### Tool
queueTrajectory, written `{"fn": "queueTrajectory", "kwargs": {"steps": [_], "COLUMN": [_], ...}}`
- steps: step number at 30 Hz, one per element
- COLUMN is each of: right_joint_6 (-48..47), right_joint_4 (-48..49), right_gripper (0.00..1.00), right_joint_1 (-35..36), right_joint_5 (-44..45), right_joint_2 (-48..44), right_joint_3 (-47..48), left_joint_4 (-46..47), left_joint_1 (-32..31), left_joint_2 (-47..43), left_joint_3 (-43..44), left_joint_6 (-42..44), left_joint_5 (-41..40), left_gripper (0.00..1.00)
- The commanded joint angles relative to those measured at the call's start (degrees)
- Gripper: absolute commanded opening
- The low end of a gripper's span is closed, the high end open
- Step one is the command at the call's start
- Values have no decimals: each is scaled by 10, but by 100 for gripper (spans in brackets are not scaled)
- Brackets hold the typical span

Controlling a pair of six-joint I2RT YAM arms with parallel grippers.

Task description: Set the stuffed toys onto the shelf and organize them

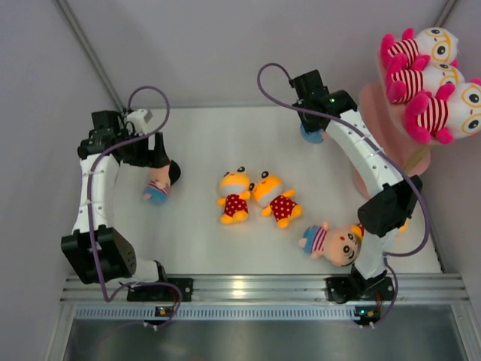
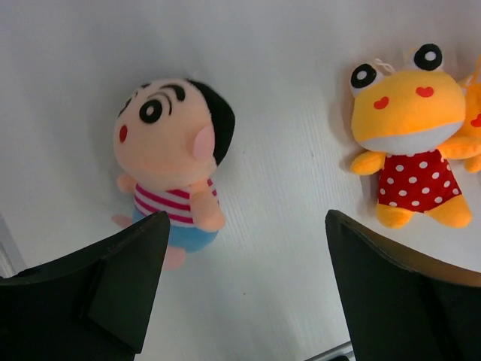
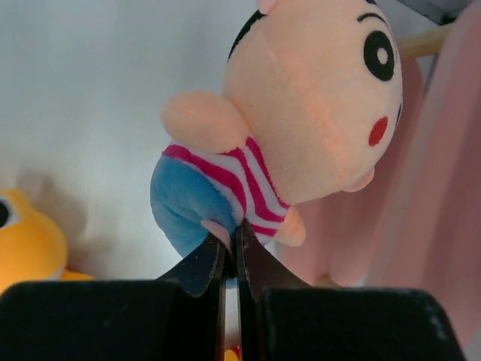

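The pink shelf (image 1: 373, 113) stands at the far right, with three white-pink striped toys (image 1: 425, 75) on its top board. My right gripper (image 1: 316, 126) is shut on a black-haired boy toy (image 3: 301, 113), pinching its blue bottom, and holds it beside the pink shelf boards (image 3: 443, 195). My left gripper (image 2: 246, 218) is open and empty above the table. A second boy toy (image 2: 173, 150) lies just beyond its left finger. Two orange-yellow toys in red polka dots (image 1: 234, 194) (image 1: 274, 198) lie mid-table. A third boy toy (image 1: 334, 242) lies near the right arm's base.
The shelf's pale wooden post (image 3: 425, 41) shows behind the held toy. An orange-yellow toy (image 2: 413, 128) lies to the far right of the left gripper. White walls close in the table on both sides, and a metal rail (image 1: 248, 286) runs along the near edge.
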Motion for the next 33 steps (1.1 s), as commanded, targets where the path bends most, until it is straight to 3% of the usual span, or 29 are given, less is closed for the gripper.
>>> {"fn": "queueTrajectory", "kwargs": {"steps": [1,3,6,9,15,22,26,33], "right_joint_6": [69,78,77,54,39,42,39,16], "right_joint_4": [77,79,90,128,160,177,197,235], "right_gripper": [0,0,0,0,0,0,0,0], "right_joint_1": [27,32,48,83,153,182,192,197], "right_joint_5": [-109,-150,-198,-251,-318,-342,-365,-421], "right_joint_2": [-65,-79,-100,-130,-156,-159,-167,-215], "right_joint_3": [-22,-31,-54,-94,-115,-115,-123,-173], "left_joint_4": [7,8,9,10,24,35,35,35], "left_joint_1": [-83,-170,-233,-270,-348,-367,-368,-368], "left_joint_2": [3,7,18,34,62,59,60,50], "left_joint_3": [76,110,162,209,236,234,233,241], "left_joint_6": [7,18,31,39,31,20,19,44], "left_joint_5": [14,4,57,101,106,115,110,83], "left_gripper": [92,97,98,98,98,96,80,75]}}
